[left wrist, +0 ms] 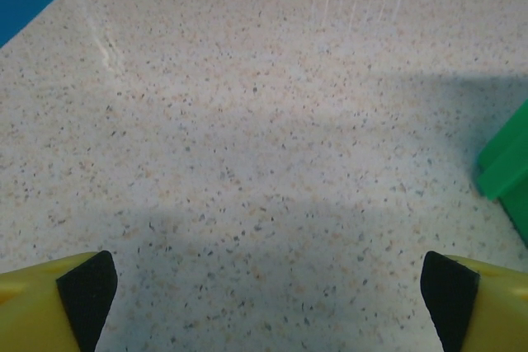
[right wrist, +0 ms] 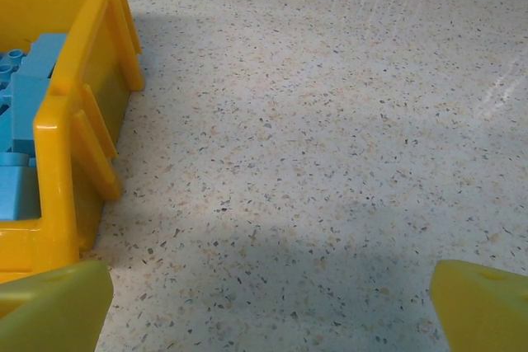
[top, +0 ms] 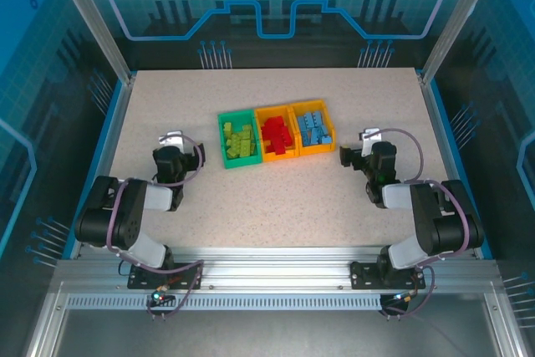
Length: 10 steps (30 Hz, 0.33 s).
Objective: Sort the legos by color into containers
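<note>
The left gripper (left wrist: 266, 286) and right gripper (right wrist: 268, 302) are standing open, empty; the right, if swinging left, is risking knocking the yellow bin (right wrist: 54, 146).

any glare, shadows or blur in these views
Top external: even light, table sharp. Left wrist: glare streak upper left, soft shadow across the near table, fingers cropped at the bottom corners. Right wrist: shadow beside the orange-yellow bin, faint glare streaks far right.

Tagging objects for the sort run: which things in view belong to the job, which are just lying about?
Job: green bin with lime legos; middle orange-yellow bin with red legos; right orange-yellow bin with blue legos.
Not job: table; enclosure post.
</note>
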{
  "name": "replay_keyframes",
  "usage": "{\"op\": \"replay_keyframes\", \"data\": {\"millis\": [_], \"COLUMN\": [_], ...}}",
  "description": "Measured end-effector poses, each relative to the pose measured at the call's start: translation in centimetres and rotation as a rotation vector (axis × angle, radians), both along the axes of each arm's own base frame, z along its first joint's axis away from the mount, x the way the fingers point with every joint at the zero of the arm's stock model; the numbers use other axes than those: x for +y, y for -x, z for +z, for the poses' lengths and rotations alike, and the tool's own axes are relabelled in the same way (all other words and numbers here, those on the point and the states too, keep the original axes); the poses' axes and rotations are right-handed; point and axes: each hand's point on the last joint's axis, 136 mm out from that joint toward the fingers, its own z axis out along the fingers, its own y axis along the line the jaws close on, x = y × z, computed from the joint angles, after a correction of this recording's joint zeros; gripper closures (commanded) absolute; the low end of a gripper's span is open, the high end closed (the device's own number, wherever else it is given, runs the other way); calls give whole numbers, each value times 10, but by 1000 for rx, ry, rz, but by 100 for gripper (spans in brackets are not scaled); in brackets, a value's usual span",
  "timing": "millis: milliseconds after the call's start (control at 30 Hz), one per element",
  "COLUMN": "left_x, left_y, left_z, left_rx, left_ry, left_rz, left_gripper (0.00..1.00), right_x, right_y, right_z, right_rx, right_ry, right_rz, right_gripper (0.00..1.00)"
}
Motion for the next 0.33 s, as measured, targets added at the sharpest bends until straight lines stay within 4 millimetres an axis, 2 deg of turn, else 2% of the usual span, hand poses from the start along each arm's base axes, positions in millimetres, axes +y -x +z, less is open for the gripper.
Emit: {"op": "replay_keyframes", "data": {"millis": [333], "left_x": [-2], "left_y": [-1], "left_z": [3], "left_rx": [-12], "left_ry": [5], "left_rz": [-10], "left_gripper": [1], "right_x": [0], "right_y": [0], "right_z": [1], "right_rx": [-2], "right_ry": [1], "right_rz": [1], "right_gripper": [0]}}
